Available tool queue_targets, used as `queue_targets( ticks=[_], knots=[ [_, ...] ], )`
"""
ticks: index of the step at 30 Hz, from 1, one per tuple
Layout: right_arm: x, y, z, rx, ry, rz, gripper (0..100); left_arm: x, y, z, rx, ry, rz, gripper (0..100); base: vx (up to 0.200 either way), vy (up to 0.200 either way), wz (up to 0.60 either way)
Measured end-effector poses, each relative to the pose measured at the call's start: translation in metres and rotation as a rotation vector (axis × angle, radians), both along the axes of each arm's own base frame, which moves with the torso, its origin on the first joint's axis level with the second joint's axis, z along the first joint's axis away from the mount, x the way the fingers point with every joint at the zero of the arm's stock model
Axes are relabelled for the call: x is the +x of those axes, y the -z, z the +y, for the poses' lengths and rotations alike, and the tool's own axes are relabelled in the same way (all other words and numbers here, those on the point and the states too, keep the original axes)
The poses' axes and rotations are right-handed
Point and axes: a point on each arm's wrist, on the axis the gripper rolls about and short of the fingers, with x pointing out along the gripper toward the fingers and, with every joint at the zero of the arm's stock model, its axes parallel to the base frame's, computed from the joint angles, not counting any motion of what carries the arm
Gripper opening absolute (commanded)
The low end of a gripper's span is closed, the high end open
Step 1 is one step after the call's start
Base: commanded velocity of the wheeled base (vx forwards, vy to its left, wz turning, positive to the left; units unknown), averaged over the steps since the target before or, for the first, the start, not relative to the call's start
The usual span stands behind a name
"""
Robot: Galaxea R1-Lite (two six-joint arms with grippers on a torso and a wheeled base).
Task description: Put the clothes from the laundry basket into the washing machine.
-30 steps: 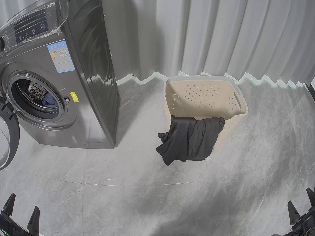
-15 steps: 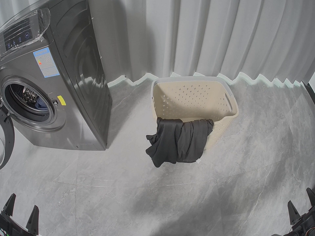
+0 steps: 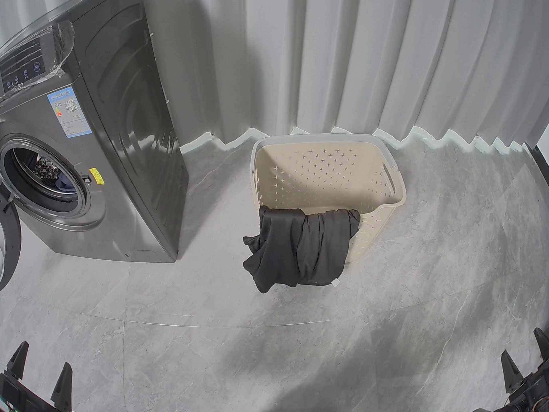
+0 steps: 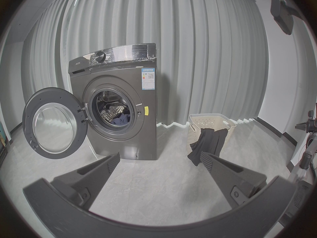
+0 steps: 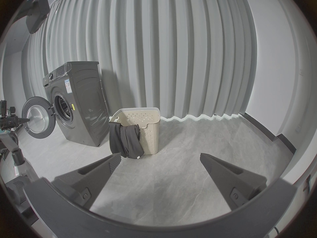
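A beige laundry basket (image 3: 377, 161) stands on the floor near the curtain, with a dark grey garment (image 3: 297, 247) draped over its front rim and hanging to the floor. The grey washing machine (image 3: 114, 115) stands to the left, its round door (image 4: 52, 123) swung open. Some clothes (image 4: 117, 116) lie inside the drum. My left gripper (image 3: 39, 372) is open and empty at the lower left, far from the basket. At the lower right, well short of the basket, my right gripper (image 3: 526, 356) is open and holds nothing. In the wrist views the garment (image 4: 208, 142) (image 5: 125, 139) hangs on the basket (image 4: 213, 121) (image 5: 145, 123).
A pleated white curtain (image 3: 372, 52) covers the wall behind the machine and basket. Grey marble-look floor (image 3: 286, 344) lies open between me and the basket. A dark baseboard (image 5: 264, 129) runs along the right wall.
The whole head view has shifted: machine and basket now sit further left in the picture, so the camera moved. The garment keeps its place on the basket, and both grippers have moved a little.
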Motion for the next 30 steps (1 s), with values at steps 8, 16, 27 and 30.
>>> queue_targets(
  ticks=[8, 16, 27, 30],
  knots=[
    [0.0000, 0.0000, 0.0000, 0.000, 0.000, 0.000, 100, 0.0000, 0.0000, 0.0000, 0.002, 0.003, 0.000, 100, 0.000, -0.100, 0.00],
    [0.0001, 0.0000, 0.0000, 0.000, 0.000, 0.001, 100, 0.0000, 0.0001, 0.0000, 0.001, 0.001, 0.001, 100, 0.000, -0.125, 0.00],
    [0.0001, 0.0000, 0.0000, 0.000, 0.000, 0.001, 100, 0.0000, 0.0000, -0.0001, 0.004, 0.003, 0.001, 100, 0.000, 0.000, 0.00],
    [0.0001, 0.0000, 0.0000, 0.002, 0.001, 0.001, 100, 0.0000, 0.0000, -0.0001, 0.003, 0.006, 0.001, 100, 0.000, 0.000, 0.00]
  ],
)
